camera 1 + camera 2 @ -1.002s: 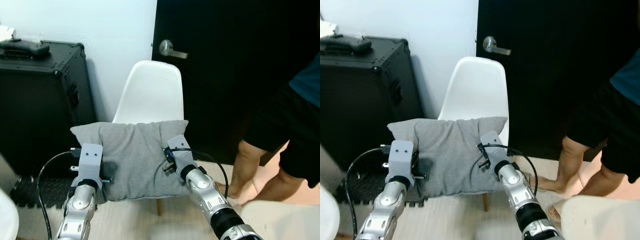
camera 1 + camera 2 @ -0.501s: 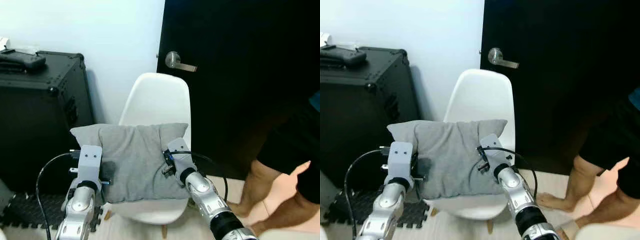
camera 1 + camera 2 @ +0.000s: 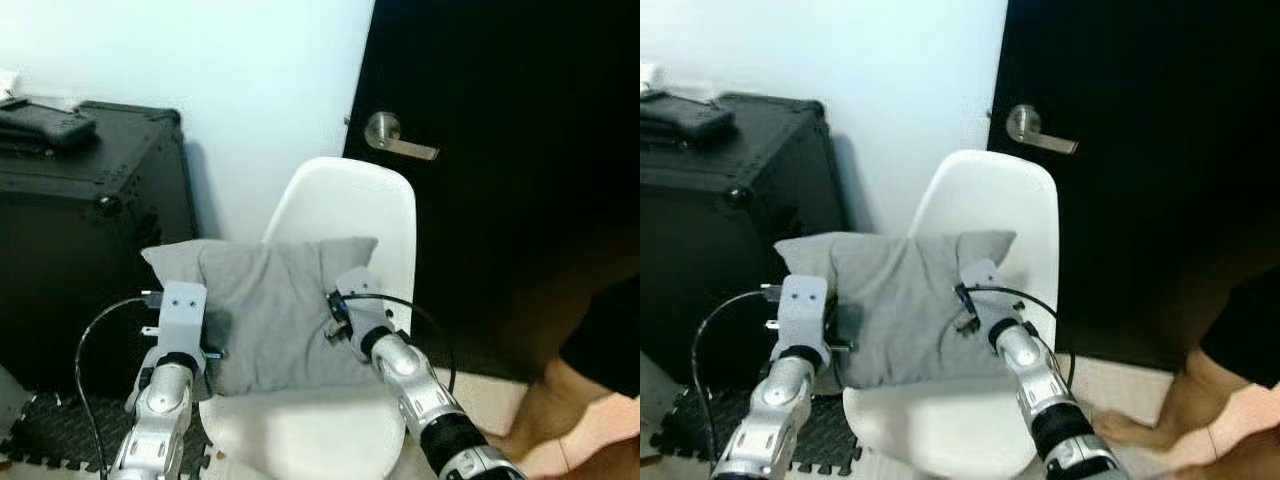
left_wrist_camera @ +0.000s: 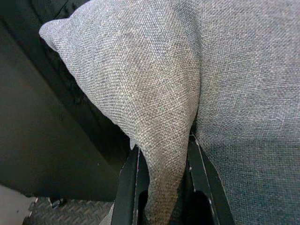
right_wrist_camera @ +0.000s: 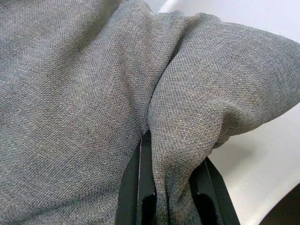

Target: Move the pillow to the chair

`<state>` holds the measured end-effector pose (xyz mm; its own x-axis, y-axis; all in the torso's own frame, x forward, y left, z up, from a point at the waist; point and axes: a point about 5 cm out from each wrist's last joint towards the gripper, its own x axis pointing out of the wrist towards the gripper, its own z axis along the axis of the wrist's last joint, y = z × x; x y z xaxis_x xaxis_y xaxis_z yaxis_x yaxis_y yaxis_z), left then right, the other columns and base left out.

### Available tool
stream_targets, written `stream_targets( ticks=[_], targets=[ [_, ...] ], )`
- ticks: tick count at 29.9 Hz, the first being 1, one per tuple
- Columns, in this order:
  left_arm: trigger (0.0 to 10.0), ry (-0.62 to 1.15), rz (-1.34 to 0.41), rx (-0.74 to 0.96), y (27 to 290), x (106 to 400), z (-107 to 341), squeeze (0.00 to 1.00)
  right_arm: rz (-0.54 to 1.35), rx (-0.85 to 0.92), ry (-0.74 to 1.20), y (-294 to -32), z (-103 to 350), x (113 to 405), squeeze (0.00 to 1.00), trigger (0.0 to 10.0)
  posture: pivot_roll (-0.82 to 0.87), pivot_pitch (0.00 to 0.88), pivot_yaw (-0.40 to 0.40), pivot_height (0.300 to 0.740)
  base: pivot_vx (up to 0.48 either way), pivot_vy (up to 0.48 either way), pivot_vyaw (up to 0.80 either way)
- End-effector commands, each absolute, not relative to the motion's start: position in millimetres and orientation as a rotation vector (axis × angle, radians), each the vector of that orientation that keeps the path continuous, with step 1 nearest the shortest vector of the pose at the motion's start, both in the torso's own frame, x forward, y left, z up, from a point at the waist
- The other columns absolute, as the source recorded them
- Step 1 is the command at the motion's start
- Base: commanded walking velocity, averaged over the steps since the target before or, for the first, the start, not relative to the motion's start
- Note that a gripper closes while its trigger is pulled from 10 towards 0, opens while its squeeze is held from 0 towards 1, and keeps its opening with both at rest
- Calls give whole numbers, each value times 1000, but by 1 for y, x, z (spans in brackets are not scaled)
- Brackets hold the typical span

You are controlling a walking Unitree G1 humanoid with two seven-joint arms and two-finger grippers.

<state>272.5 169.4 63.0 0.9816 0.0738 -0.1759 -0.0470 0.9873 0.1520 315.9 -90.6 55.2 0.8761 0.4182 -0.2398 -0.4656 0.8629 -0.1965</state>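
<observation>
Gray pillow (image 3: 262, 312) pinched between left gripper (image 4: 161, 187) and right gripper (image 5: 169, 185), seemingly just above the white chair (image 3: 345, 210) seat.

I see a coarse, matt grey woven cloth pillow (image 3: 262, 310) centre frame, above a smooth, glossy white plastic chair (image 3: 345, 215).

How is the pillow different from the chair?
The pillow is grey, soft and creased; the chair is white, smooth and hard. The pillow is pinched by the left gripper and the right gripper, while the chair stands free against the wall. The pillow is in front of the chair's back.
</observation>
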Motion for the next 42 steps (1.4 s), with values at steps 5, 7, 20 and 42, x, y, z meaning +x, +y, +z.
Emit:
stream_targets(
  ticks=[5, 7, 20, 42],
  targets=[
    [10000, 116, -8, 152, 153, 279, 75, 0, 551, -262, 191, -75, 53, 310, 0, 10000, 92, 0, -79, 721, 0, 0, 0],
    [10000, 116, -8, 152, 153, 279, 75, 0, 551, -262, 191, -75, 53, 310, 0, 10000, 92, 0, -79, 721, 0, 0, 0],
    [10000, 164, -13, 113, 150, 276, 68, 0, 539, -263, 196, -77, 53, 311, 0, 10000, 93, 0, -85, 721, 0, 0, 0],
    [10000, 187, -9, 105, 148, 276, 65, 0, 543, -255, 212, -78, 51, 310, 0, 10000, 88, 0, -88, 691, 0, 0, 0]
  ],
)
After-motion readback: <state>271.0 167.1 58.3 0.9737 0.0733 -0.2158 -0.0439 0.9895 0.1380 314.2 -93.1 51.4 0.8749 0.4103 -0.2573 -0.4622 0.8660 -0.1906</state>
